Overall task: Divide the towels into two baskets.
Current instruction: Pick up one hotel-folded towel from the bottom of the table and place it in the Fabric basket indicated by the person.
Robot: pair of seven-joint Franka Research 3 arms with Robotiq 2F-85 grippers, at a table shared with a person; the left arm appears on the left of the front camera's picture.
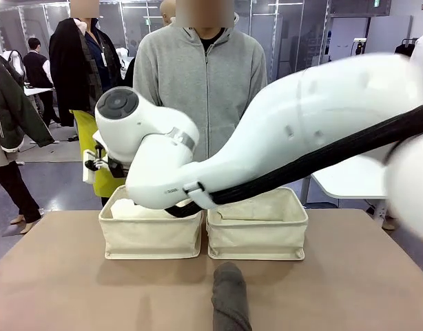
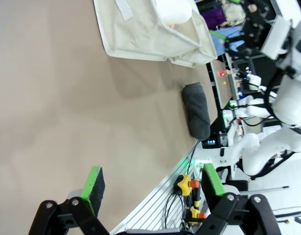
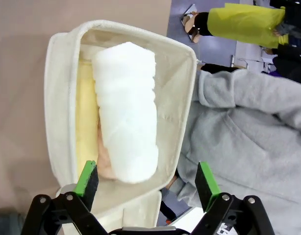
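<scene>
Cream canvas twice over at the far edge of the table (image 1: pixel 60 276), middle: left basket (image 1: pixel 149 241) just beside right basket (image 1: pixel 256 241). Inside left basket, white towel (image 3: pixel 126 110) lying on yellow towel (image 3: pixel 86 117) and pink towel (image 3: pixel 104 164). Directly above, right gripper (image 3: pixel 146 169), fingers spread wide, gripping nothing. Dark grey towel (image 1: pixel 230 300) at the near edge's middle, outside both. Over bare table, left gripper (image 2: pixel 152 171), also wide open, empty.

Grey towel (image 1: pixel 230 300) cut by bottom edge; pink towel (image 3: pixel 104 164) mostly hidden under white towel (image 3: pixel 127 110).
</scene>
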